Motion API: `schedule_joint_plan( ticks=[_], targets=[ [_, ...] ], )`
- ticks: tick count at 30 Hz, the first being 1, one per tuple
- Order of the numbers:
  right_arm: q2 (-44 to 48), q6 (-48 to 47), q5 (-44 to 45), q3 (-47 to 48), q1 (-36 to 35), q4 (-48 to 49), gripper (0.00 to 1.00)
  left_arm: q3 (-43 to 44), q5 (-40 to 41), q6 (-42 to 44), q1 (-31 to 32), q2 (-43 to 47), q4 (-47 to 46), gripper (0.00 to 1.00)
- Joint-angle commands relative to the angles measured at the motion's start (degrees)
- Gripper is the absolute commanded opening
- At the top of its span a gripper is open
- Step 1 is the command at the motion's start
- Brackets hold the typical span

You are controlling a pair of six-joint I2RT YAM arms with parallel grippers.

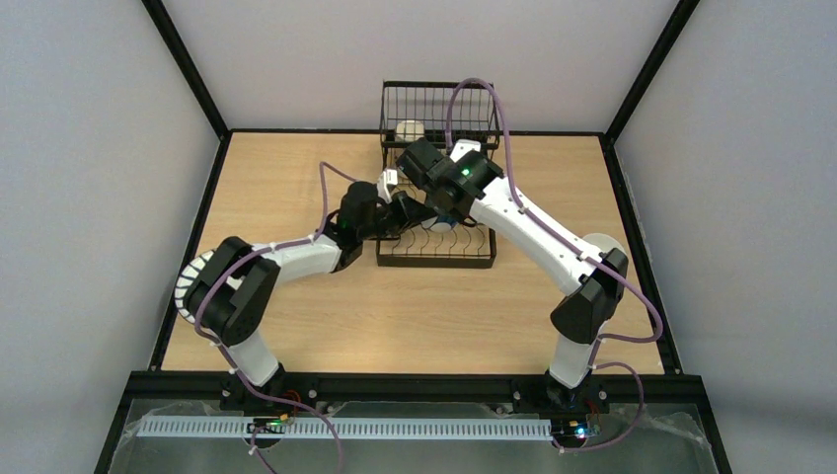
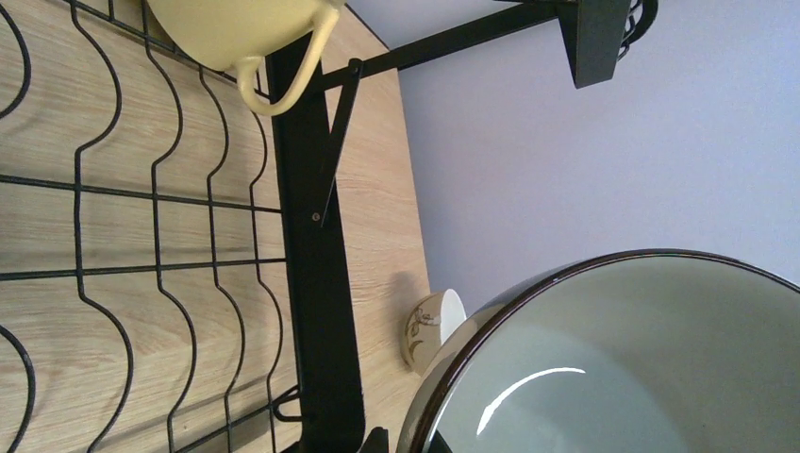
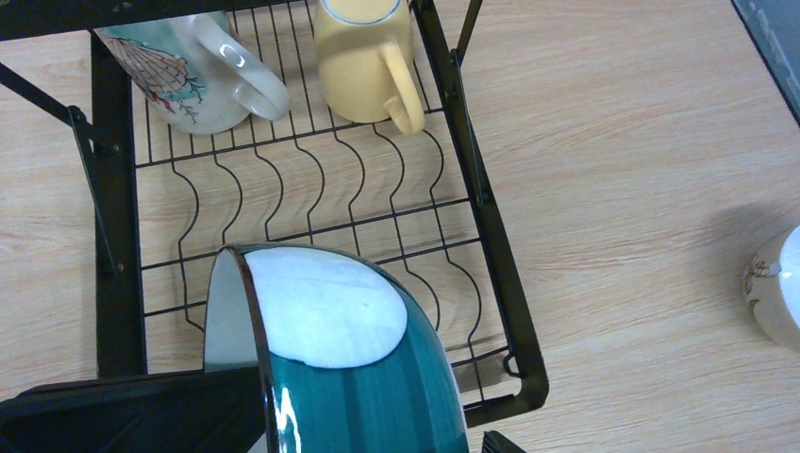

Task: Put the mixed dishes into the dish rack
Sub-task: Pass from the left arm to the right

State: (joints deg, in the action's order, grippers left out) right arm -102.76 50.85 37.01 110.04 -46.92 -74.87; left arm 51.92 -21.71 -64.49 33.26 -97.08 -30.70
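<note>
"What's over on the left?"

"A striped plate [image 1: 190, 286] lies at the left edge of the desk [image 1: 326, 326], partly under the left arm. The left fingers [image 1: 403, 215] are closed on the rim of a bowl [image 3: 358, 396], teal outside and white inside."

"And where is the bowl?"

"Held on edge in the air over the front of the dish rack's lower level, hollow side facing left. At the back of that level a shell-patterned mug [image 3: 189, 66] and a yellow mug [image 3: 363, 52] sit side by side. A cream mug [image 1: 410, 130] is up in the upper basket [image 1: 439, 99]."

"The right arm?"

"The right fingers [image 3: 498, 444] stand wide apart over the bowl. The one tip I can see is just clear of it. Right of the rack, a small flowered cup [image 3: 778, 288] rests on the desk."
</note>
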Motion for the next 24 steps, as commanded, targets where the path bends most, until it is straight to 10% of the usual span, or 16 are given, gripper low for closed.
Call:
schedule_joint_plan(
  ticks=[1, 24],
  targets=[
    [0.6, 3.3, -0.1, -1.6, 0.9, -1.4, 1.00, -1.1, -1.6, -5.1, -0.8, -0.8, -10.6, 0.02],
    [7.7, -1.8, -4.0, -13.3, 2.7, 10.0, 1.00, -0.1, -6.0, -14.4, -1.1, -5.4, -22.7, 0.02]
  ],
)
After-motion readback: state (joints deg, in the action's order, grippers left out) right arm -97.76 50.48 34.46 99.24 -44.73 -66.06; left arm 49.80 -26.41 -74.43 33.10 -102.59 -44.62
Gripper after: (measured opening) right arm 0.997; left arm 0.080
